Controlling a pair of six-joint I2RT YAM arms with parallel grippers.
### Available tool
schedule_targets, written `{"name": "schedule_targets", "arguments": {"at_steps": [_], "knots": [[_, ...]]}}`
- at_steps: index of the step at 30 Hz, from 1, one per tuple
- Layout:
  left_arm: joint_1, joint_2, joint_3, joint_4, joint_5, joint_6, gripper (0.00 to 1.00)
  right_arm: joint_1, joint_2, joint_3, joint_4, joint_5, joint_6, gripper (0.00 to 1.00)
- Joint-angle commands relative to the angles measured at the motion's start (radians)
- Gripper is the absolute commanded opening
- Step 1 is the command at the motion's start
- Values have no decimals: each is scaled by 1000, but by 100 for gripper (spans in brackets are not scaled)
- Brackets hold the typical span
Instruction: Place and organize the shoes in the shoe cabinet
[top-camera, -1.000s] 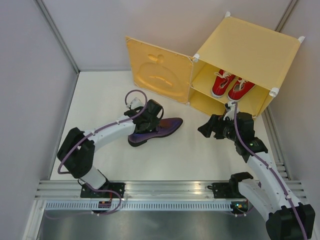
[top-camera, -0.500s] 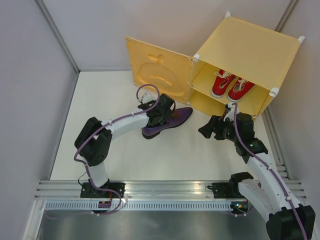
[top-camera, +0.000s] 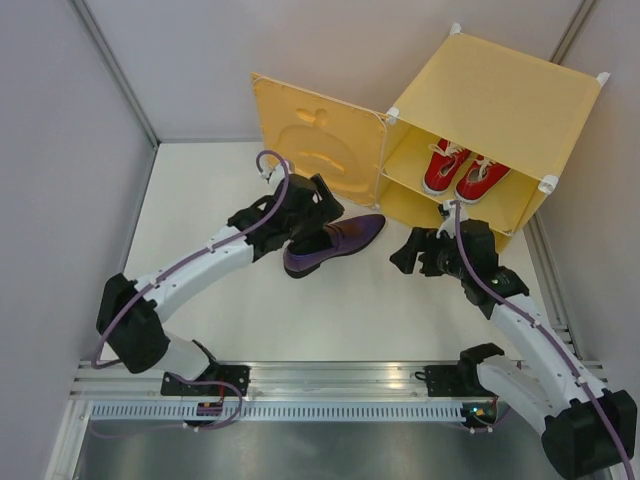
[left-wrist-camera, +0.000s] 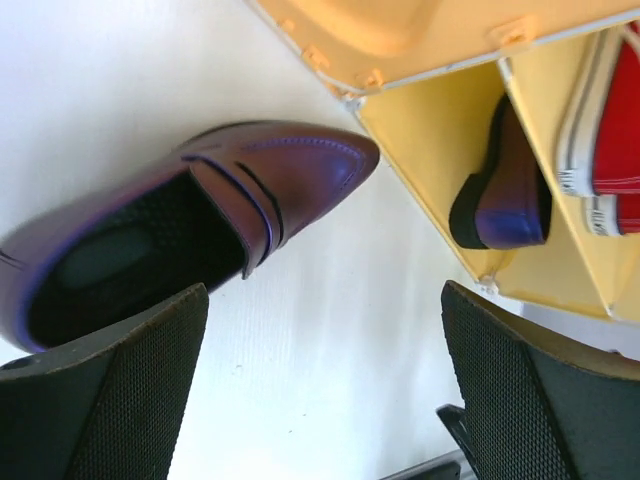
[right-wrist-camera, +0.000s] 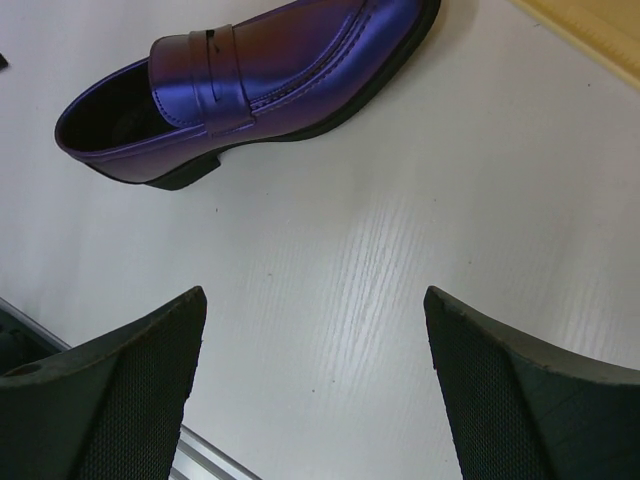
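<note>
One purple loafer (top-camera: 335, 245) outside the shoe cabinet (top-camera: 490, 120); left gripper's (left-wrist-camera: 322, 320) spread apart, I've let go of it and am lifting away.

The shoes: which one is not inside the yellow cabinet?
The purple loafer on the white table, toe pointing toward the cabinet. Its partner sits in the lower compartment, and both red sneakers in the upper one.

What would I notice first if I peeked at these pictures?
First, the big yellow-orange cabinet at the back right, with its door open and two red sneakers in the upper compartment. Next, the shiny purple loafer lying on the white table just in front of it. The left gripper is open over its heel end.
</note>
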Motion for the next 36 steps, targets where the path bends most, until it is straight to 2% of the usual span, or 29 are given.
{"name": "schedule_targets", "arguments": {"at_steps": [1,4,5,11,16,20,23,26,30,36], "knots": [[112,-88,40,-54,70,229,100,81,54,81,35,88,9,92],[229,-119,37,-125,181,293,99,177,120,128,49,153,29,92],[305,-139,33,-157,223,331,99,227,140,144,58,188,32,91],[552,-212,-13,-245,235,483,99,442,340,323,49,326,40,90],[694,-254,-96,-260,244,577,99,591,574,564,-17,507,38,89],[711,-288,-168,-251,121,600,99,674,758,763,-89,608,89,85],[740,-291,-180,-251,118,605,98,700,930,947,-146,651,148,81],[744,-304,-190,-237,101,602,98,708,1045,1059,-199,674,213,79],[754,-304,-191,-237,107,600,98,712,1134,1110,-215,671,288,69],[754,-309,-191,-232,142,599,98,711,1216,1132,-227,650,352,63]]}}
